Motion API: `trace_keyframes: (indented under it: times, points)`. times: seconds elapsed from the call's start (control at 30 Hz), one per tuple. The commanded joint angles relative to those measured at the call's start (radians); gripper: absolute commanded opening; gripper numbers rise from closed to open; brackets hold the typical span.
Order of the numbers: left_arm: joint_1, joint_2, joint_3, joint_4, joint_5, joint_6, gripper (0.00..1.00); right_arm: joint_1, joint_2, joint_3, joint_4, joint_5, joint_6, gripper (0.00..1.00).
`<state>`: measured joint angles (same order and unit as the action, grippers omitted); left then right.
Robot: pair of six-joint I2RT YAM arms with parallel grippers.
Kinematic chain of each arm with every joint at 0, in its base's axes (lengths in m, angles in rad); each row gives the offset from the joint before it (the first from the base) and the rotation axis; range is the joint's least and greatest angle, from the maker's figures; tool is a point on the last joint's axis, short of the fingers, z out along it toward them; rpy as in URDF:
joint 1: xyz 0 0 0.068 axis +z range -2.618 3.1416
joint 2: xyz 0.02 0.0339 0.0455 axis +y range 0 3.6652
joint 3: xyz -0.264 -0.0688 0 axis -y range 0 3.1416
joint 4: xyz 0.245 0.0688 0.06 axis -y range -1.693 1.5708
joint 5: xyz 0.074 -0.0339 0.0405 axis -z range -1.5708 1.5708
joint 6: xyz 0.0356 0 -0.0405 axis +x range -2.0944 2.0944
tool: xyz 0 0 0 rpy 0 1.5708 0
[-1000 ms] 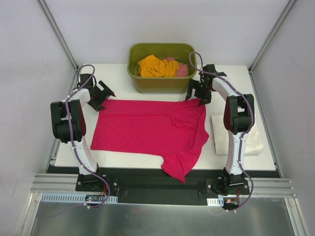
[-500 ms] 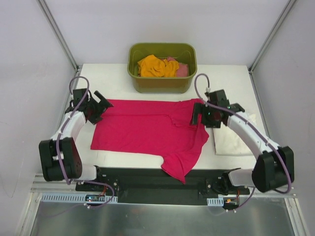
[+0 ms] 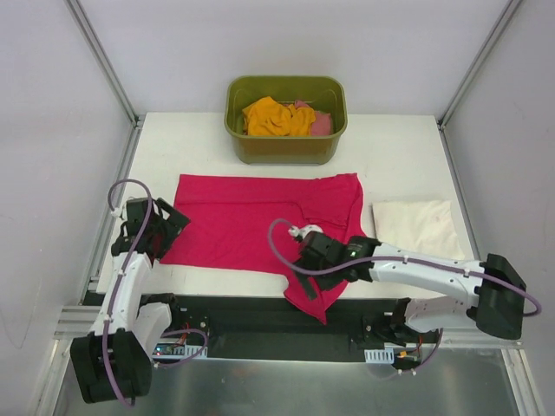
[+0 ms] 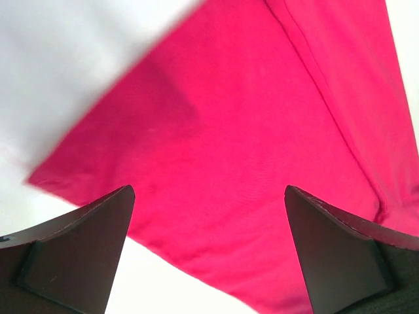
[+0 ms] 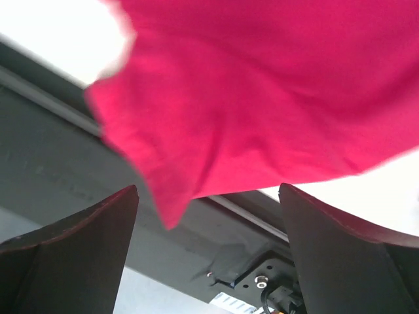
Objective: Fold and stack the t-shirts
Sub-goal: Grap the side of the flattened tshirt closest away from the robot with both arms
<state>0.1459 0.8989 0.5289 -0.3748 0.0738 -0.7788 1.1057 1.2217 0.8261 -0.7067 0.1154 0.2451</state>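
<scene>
The crimson shirt (image 3: 251,225) lies on the table (image 3: 199,147) with its far side folded in, its sleeve (image 3: 314,299) drooping over the near edge; the cream shirt (image 3: 416,227) sits folded to its right; the orange shirt (image 3: 270,117) and salmon shirt (image 3: 322,124) wait in the tub (image 3: 286,154). The left gripper (image 4: 209,261) hovers over the near left corner, jaws wide, empty; the right gripper (image 5: 209,255), equally wide and empty, hangs above the sleeve. Folding looks barely begun; next, probably, each must descend and pinch cloth, the right bringing the sleeve back onto the body.
</scene>
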Motion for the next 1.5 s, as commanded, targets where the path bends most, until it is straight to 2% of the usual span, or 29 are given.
trace_keyframes:
  times: [0.0, 0.2, 0.27, 0.43, 0.57, 0.7, 0.9, 1.0, 1.03, 1.07, 1.13, 1.17, 1.33, 1.47]
  points:
    - [0.011, -0.089, 0.006, -0.157, -0.227, -0.074, 0.99, 0.179, 0.108, 0.086, -0.068, 0.087, -0.012, 0.91]
    - [0.012, -0.074, 0.0, -0.223, -0.262, -0.093, 0.96, 0.246, 0.159, 0.079, -0.065, 0.044, 0.014, 0.88]
    - [0.012, -0.052, -0.003, -0.239, -0.284, -0.096, 0.88, 0.247, 0.136, 0.047, -0.033, 0.012, 0.013, 0.86]
    - [0.012, 0.011, -0.043, -0.243, -0.339, -0.134, 0.78, 0.26, 0.117, -0.01, 0.056, -0.086, 0.0, 0.82]
    - [0.012, 0.055, -0.049, -0.234, -0.384, -0.154, 0.61, 0.26, 0.122, -0.018, 0.058, -0.046, -0.02, 0.81]
    - [0.014, 0.132, -0.046, -0.199, -0.37, -0.155, 0.44, 0.258, 0.111, -0.034, 0.076, -0.048, -0.03, 0.81]
    - [0.012, 0.265, -0.035, -0.135, -0.347, -0.165, 0.39, 0.26, 0.102, -0.059, 0.087, -0.051, -0.026, 0.81]
    - [0.012, 0.302, -0.021, -0.116, -0.338, -0.162, 0.31, 0.26, 0.088, -0.073, 0.102, -0.082, -0.03, 0.8]
    - [0.014, 0.308, -0.02, -0.113, -0.335, -0.159, 0.27, 0.26, 0.085, -0.076, 0.104, -0.086, -0.03, 0.79]
    - [0.012, 0.314, -0.018, -0.111, -0.335, -0.154, 0.15, 0.26, 0.085, -0.077, 0.107, -0.091, -0.03, 0.76]
    - [0.014, 0.311, -0.021, -0.107, -0.333, -0.149, 0.0, 0.26, 0.09, -0.076, 0.11, -0.1, -0.029, 0.71]
    - [0.012, 0.305, -0.024, -0.104, -0.332, -0.145, 0.0, 0.26, 0.104, -0.074, 0.111, -0.106, -0.027, 0.68]
    - [0.012, 0.252, -0.038, -0.093, -0.336, -0.125, 0.0, 0.261, 0.162, -0.067, 0.056, -0.057, 0.012, 0.66]
    - [0.012, 0.192, -0.044, -0.085, -0.344, -0.102, 0.0, 0.261, 0.182, -0.07, 0.046, -0.077, 0.04, 0.56]
